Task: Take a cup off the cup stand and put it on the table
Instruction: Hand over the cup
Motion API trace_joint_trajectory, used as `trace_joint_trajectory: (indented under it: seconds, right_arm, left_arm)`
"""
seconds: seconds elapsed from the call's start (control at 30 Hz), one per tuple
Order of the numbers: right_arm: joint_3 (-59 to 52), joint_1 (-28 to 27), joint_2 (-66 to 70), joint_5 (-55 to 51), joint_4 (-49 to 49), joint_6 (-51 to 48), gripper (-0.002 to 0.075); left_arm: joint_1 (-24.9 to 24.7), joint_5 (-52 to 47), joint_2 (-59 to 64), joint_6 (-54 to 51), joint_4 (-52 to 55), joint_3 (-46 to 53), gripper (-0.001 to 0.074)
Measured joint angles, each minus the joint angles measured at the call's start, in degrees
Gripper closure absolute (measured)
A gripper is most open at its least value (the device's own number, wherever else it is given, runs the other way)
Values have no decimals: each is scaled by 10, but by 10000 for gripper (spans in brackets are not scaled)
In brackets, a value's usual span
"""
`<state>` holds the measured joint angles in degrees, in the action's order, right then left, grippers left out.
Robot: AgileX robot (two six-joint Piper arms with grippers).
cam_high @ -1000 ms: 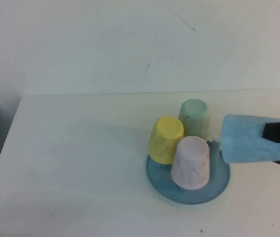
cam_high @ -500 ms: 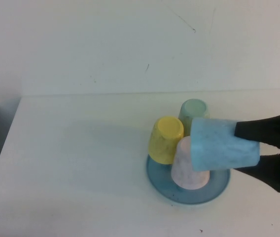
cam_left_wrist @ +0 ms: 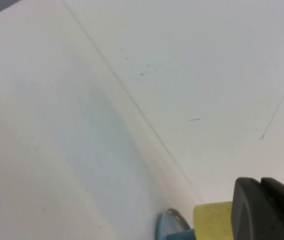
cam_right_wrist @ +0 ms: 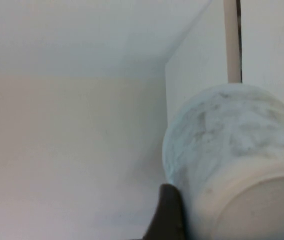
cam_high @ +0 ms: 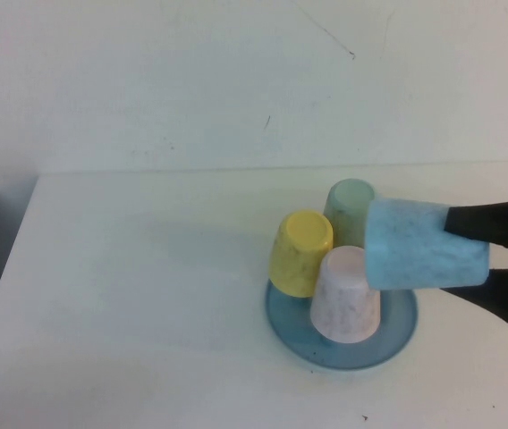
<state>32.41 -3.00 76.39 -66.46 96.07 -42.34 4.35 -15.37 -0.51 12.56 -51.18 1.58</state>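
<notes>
My right gripper (cam_high: 470,250) holds the light blue speckled cup (cam_high: 419,246). It holds the cup on its side in the air, above the right part of the cup stand (cam_high: 397,335), open end towards the other cups. In the right wrist view the cup (cam_right_wrist: 232,145) fills the near side, with one dark finger (cam_right_wrist: 169,215) against it. The teal stand sits on the white table (cam_high: 129,313); its pegs are hidden. My left gripper (cam_left_wrist: 267,210) shows in the left wrist view and at the bottom left corner of the high view, fingers together and empty, away from the stand.
Three upside-down cups sit on the stand: yellow (cam_high: 300,252), pale pink (cam_high: 348,295) and pale green (cam_high: 351,206). The yellow cup (cam_left_wrist: 212,220) and the stand's rim (cam_left_wrist: 169,227) show in the left wrist view. A white wall runs behind the table. The table's left edge is at the far left.
My right gripper carried the blue cup left from the right edge to over the stand, then shifted it slightly back right and up. The other cups have not moved.
</notes>
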Motion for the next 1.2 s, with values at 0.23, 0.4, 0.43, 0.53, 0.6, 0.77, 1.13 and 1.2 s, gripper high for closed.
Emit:
trace_joint_trajectory:
  seconds: [0.23,0.4,0.43,0.53,0.6,0.77,1.13,1.2]
  right_arm:
    - [0,-31,0,0,1,-27,151]
    - [0,-31,0,0,1,-46,151]
    - [0,-32,0,0,1,-49,151]
    - [0,-32,0,0,1,-57,151]
    - [0,-32,0,0,1,-60,151]
    - [0,-32,0,0,1,-71,151]
    - [0,-32,0,0,1,-74,151]
    - [0,-32,0,0,1,-74,151]
  left_arm:
    - [0,-23,0,-73,-117,0,737]
    - [0,-153,10,-412,-358,-3,737]
    - [0,-174,21,-456,-387,-7,737]
    - [0,-248,82,-566,-434,-34,737]
    - [0,-303,140,-623,-442,-55,737]
    - [0,-442,297,-756,-443,-113,737]
    - [-59,-516,556,-1029,-443,-277,597]
    - [-91,-516,591,-1060,-443,-306,506]
